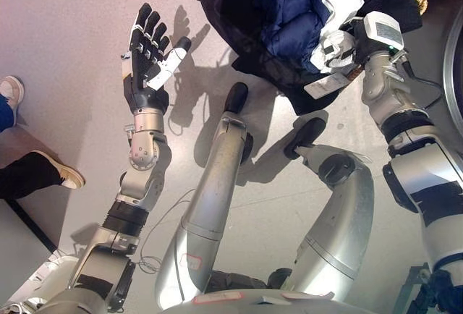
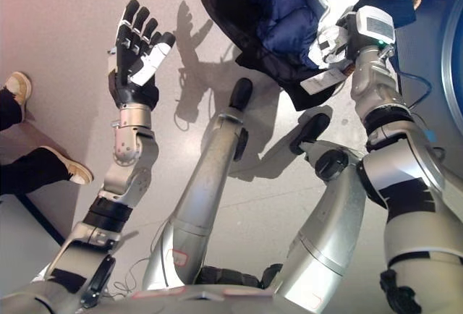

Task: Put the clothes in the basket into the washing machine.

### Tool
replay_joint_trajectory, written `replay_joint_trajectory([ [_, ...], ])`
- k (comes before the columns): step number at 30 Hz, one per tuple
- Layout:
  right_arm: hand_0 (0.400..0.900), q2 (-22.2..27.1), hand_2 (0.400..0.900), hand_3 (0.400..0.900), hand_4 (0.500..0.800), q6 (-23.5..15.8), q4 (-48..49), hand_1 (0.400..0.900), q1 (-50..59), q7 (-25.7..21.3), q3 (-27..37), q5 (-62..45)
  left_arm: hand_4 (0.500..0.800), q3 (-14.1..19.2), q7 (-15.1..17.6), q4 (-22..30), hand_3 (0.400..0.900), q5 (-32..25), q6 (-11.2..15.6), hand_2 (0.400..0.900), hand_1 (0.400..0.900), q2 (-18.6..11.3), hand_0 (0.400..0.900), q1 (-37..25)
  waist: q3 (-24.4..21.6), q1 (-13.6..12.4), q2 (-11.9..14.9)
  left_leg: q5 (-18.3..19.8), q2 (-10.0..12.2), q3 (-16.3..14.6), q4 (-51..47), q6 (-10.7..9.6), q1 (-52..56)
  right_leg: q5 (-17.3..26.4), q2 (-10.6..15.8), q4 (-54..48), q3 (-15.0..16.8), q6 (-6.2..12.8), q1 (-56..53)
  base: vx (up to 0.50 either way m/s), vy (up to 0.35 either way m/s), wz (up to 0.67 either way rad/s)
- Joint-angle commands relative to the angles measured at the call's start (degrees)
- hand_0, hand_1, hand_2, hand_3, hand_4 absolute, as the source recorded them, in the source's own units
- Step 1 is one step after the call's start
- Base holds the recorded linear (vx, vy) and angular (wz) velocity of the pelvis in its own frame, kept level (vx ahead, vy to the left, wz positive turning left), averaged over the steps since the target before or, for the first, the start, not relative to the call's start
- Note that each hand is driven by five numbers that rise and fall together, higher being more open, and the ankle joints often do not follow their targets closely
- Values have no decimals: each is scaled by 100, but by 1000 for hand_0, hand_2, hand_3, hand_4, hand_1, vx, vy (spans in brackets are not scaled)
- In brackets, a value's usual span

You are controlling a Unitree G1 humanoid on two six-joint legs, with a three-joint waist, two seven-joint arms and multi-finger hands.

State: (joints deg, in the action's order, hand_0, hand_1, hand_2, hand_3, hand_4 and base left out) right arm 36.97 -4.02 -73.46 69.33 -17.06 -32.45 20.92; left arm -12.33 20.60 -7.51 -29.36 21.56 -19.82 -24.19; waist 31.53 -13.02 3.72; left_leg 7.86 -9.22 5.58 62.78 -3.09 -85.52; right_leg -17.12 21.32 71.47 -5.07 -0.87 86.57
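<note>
A bundle of clothes, black, navy blue and white, lies heaped in a basket at the top of the view, with a white label dangling from its lower edge. My right hand comes in from the right and its fingers are still spread at the white and black cloth; it also shows in the right eye view. My left hand is raised at the upper left, fingers straight and spread, holding nothing. Bits of the woven basket show from under the clothes.
The curved rim of the washing machine door runs along the right edge. A person's legs and light shoes stand at the left edge. Grey floor lies beneath.
</note>
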Motion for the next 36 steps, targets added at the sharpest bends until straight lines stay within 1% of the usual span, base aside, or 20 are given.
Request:
replay_joint_trajectory([
  [1,400,41,400,400,500,-14,-258,400,-235,6,-399,139,800,68,-58,637,900,9,593,900,900,196,900,378,-523,18,-481,349,-139,241,-60,311,-79,-147,-49,183,358,530,222,0,0,0],
  [7,400,18,400,400,500,-10,-250,400,-209,-3,-421,170,800,86,-59,631,900,35,589,900,900,179,900,360,-536,24,-456,333,-122,244,-50,304,-100,-122,-57,169,358,526,232,0,0,0],
  [11,400,-27,400,400,500,-15,-122,400,-178,-116,-346,90,800,153,-6,629,900,63,585,900,900,192,900,358,-559,75,-389,295,-87,237,-118,305,-70,-55,-105,52,310,541,169,-19,2,-4],
  [13,400,-34,400,400,500,-35,-17,400,-134,-191,-343,43,800,173,27,618,900,84,585,900,900,185,900,352,-563,114,-344,279,-61,243,-179,303,-31,-13,-138,-48,286,545,113,-27,7,-7],
  [14,400,-25,400,400,500,-48,149,400,-68,-261,-311,-28,800,222,70,613,900,111,571,900,900,164,900,352,-572,167,-281,254,-23,240,-258,296,14,37,-167,-169,250,551,33,-31,5,-7],
  [19,400,-50,400,400,500,-79,459,400,23,-371,-263,-166,800,351,159,582,900,159,555,900,900,120,900,324,-567,270,-152,203,42,256,-449,286,157,110,-241,-450,150,547,-185,-36,-6,-8],
  [20,400,-50,400,400,500,-90,646,400,83,-416,-238,-207,800,409,205,543,900,168,547,900,900,118,900,340,-562,330,-83,178,65,244,-543,273,210,146,-279,-572,113,546,-278,-44,-7,-8],
  [21,400,-50,400,400,500,-84,655,400,82,-413,-236,-207,800,412,205,544,900,168,547,900,900,116,900,339,-553,330,-84,173,67,247,-554,272,224,152,-281,-584,109,544,-294,-57,-13,-13],
  [22,400,-26,400,400,500,-97,1010,400,78,-487,-177,-221,800,507,255,491,900,184,535,900,900,118,900,336,-555,421,2,156,94,242,-639,262,291,186,-319,-725,57,554,-393,-37,-16,-9],
  [24,400,-11,400,400,500,-82,1314,400,77,-532,-130,-171,800,593,296,453,900,203,511,900,900,124,900,369,-570,497,58,140,104,251,-723,250,361,197,-366,-842,5,546,-500,-33,-13,-7],
  [25,400,-9,400,400,500,-71,1332,400,65,-529,-123,-167,800,593,296,454,900,203,510,900,900,122,900,373,-568,497,58,135,106,254,-733,249,373,202,-368,-854,0,544,-513,-18,-8,-6],
  [27,400,54,400,400,500,-50,1899,400,2,-589,4,-64,800,732,342,371,900,217,475,900,900,151,900,425,-609,623,157,127,150,259,-842,237,466,222,-443,-1023,-56,540,-635,-23,4,-13],
  [28,400,59,400,400,500,-35,1927,400,-19,-583,18,-58,800,728,342,371,900,218,474,900,900,147,900,428,-607,617,158,123,153,262,-852,236,479,228,-446,-1035,-61,539,-649,-18,5,-14],
  [31,400,140,400,400,500,-8,2553,400,-218,-618,265,25,800,841,399,284,900,263,435,900,900,142,900,479,-655,727,262,111,224,282,-993,230,608,277,-509,-1207,-118,551,-800,-13,-12,-10],
  [32,400,175,400,400,500,-6,2877,400,-327,-627,393,72,800,894,415,211,900,266,406,900,900,149,900,480,-670,806,314,108,271,272,-1064,229,680,309,-551,-1310,-138,565,-884,-15,-11,-9],
  [33,400,179,400,400,500,6,2904,400,-352,-619,413,79,800,887,414,208,900,264,407,900,900,143,900,481,-664,796,319,103,275,273,-1077,229,697,316,-556,-1324,-141,564,-901,-14,2,-13],
  [36,400,249,400,400,500,19,3443,400,-641,-586,770,159,800,1008,422,109,900,277,351,900,900,130,900,515,-684,909,405,80,353,271,-1263,238,870,358,-629,-1510,-180,586,-1093,-10,4,-11],
])
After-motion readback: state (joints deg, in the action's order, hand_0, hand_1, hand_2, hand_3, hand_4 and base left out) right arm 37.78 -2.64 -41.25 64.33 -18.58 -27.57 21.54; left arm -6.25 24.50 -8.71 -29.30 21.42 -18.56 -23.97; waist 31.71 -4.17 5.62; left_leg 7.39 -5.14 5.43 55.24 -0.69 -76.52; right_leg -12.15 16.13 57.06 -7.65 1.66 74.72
